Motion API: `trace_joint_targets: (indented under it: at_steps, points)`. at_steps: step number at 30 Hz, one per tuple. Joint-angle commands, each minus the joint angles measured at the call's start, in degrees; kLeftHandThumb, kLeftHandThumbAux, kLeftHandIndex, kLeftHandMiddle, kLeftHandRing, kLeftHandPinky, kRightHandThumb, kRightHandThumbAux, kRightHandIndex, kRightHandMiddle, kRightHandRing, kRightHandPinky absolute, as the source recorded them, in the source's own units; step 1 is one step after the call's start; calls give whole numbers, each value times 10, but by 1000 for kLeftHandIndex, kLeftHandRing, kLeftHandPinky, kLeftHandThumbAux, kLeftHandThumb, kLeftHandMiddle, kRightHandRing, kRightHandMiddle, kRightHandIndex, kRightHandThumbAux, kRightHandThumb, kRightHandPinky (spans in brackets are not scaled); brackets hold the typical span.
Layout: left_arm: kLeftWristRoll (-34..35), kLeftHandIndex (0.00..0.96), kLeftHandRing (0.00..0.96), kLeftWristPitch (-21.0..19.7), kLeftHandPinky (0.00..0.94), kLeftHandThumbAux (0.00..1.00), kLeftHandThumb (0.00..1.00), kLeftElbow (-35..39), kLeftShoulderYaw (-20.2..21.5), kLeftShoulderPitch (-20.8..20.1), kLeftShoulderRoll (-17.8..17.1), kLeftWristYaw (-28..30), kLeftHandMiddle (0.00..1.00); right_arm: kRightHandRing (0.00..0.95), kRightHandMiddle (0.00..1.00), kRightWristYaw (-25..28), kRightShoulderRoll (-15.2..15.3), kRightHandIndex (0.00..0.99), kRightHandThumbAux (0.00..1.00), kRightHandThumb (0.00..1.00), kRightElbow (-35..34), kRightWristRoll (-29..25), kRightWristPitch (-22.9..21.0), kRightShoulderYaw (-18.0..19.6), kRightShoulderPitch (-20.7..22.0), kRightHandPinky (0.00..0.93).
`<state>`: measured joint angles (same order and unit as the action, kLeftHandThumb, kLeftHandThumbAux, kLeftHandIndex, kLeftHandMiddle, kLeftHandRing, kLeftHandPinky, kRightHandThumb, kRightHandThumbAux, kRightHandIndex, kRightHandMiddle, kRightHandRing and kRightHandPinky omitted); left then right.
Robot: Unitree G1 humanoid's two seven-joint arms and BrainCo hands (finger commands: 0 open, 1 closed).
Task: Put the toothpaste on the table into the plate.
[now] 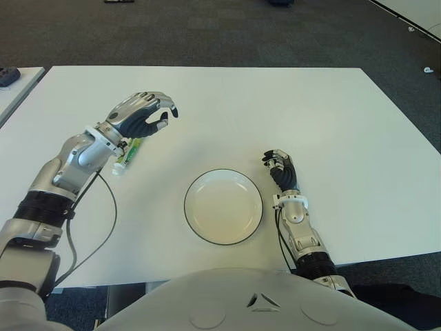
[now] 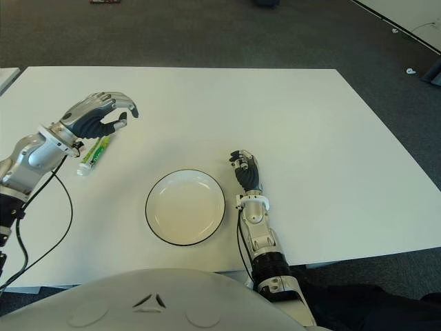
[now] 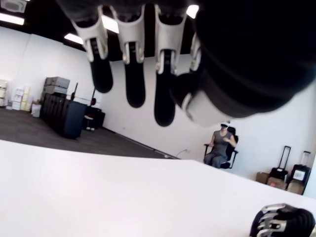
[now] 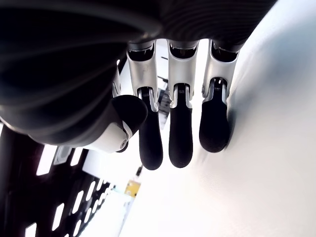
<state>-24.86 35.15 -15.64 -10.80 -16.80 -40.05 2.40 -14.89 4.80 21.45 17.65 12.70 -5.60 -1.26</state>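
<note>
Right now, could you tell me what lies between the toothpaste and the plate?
Only bare table separates the toothpaste from the plate, as both eye views show.

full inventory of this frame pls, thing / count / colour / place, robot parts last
toothpaste: 1, white and green tube, on the table to the robot's left, partly under the left hand
plate: 1, white with dark rim, empty, near table edge, centre
table: 1, white
floor: dark grey carpet beyond the table
person: 1, seated on a chair far off, left wrist view
left hand: over the toothpaste, fingers relaxed, holding nothing
right hand: right of the plate, fingers relaxed, empty
</note>
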Motion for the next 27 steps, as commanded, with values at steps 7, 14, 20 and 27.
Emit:
trace_joint_targets:
  at_steps: [7,14,20,27]
  points:
    - [-39,440,847,9,831,716,707,13,-48,-23,109,-12,873,461,482,1,-3,376,697,829,17,-1,-8,-4,-1,385]
    - [-28,440,852,66,844,716,707,-8,-60,-41,127,3,876,471,483,12,-6,376,697,829,20,-13,-2,-1,1,400]
    - [-30,440,859,114,852,715,708,-35,-69,-53,138,-3,881,475,484,13,-7,374,698,828,20,-18,9,-1,0,400]
    - [-62,440,868,125,869,714,709,-36,-53,-49,119,-9,892,477,502,13,-7,357,701,825,5,-14,6,-4,-7,385]
